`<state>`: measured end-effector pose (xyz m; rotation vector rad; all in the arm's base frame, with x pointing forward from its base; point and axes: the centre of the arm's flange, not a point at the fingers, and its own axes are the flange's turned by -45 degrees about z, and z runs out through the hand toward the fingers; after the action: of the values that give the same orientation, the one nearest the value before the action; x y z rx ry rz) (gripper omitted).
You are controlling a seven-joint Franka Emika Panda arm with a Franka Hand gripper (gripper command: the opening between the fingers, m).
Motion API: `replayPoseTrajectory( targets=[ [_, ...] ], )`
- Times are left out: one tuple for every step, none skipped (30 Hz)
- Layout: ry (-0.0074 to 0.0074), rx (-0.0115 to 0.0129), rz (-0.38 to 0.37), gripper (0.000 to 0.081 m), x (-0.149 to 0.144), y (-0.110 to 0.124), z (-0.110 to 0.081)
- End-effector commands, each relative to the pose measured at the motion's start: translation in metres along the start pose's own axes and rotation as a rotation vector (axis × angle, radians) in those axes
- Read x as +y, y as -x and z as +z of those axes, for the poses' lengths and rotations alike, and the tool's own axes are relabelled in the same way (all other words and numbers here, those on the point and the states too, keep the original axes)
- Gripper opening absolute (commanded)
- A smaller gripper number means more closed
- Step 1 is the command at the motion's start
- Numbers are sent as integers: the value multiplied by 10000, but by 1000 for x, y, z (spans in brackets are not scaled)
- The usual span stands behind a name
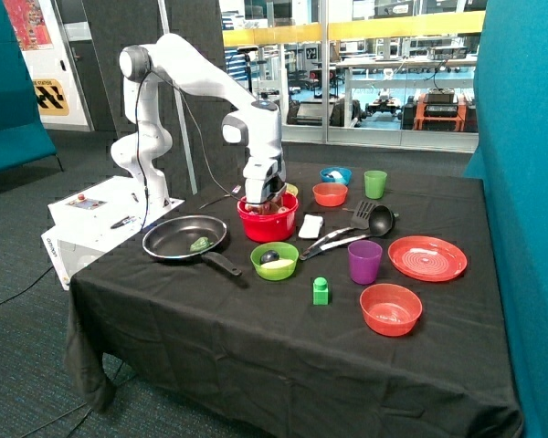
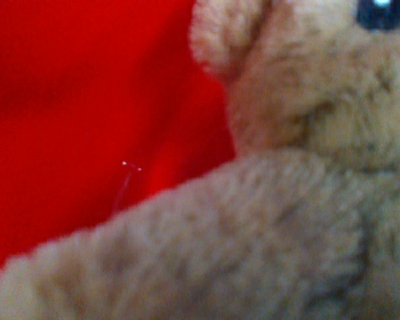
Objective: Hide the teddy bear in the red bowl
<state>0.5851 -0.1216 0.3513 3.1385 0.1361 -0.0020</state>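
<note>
Reaching straight down, the gripper [image 1: 266,203] sits inside the red bowl [image 1: 268,222], its fingers below the rim and out of sight, so I cannot tell how far apart they stand or whether they have hold of anything. The wrist view is filled with the bear [image 2: 300,200]: brown fur and part of a dark eye, pressed close to the camera with the bowl's red wall [image 2: 80,113] right behind it. So the bear is in the red bowl, probably lying on its floor, though the outside view shows only a glimpse of something brownish under the gripper.

Taking the red bowl as the mark: a black pan [image 1: 184,239] with a small green thing in it lies just beside it toward the robot's base. A green bowl [image 1: 274,260] stands near it toward the table's front edge. A white block [image 1: 310,225] lies just beside it on the far side from the pan, with a black ladle [image 1: 361,228] beyond. A small orange bowl [image 1: 330,193] stands near, toward the back edge. A purple cup [image 1: 364,261] and a shallow red bowl [image 1: 391,308] are well apart from it.
</note>
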Motion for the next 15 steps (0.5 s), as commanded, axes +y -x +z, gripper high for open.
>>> replayPoseTrajectory(
  targets=[
    [-1,13,15,726,8,2,-1],
    [-1,13,13,730,8,2,-1],
    [-1,13,7,735,8,3,-1],
    [-1,13,0,742,9,3,-1],
    [-1,13,-5,749,9,3,-1],
    [-1,13,-6,755,9,3,-1],
    [-1,13,-13,756,9,3,-1],
    [-1,13,-24,762,9,3,-1],
    [-1,13,-41,764,8,3,-1],
    [-1,13,-62,762,8,3,-1],
    [-1,13,-52,760,7,3,-1],
    [-1,13,-80,757,7,3,-1],
    [-1,13,-110,753,6,3,-2],
    [-1,13,-125,751,5,3,-2],
    [-1,13,-137,747,4,4,-3]
  ],
)
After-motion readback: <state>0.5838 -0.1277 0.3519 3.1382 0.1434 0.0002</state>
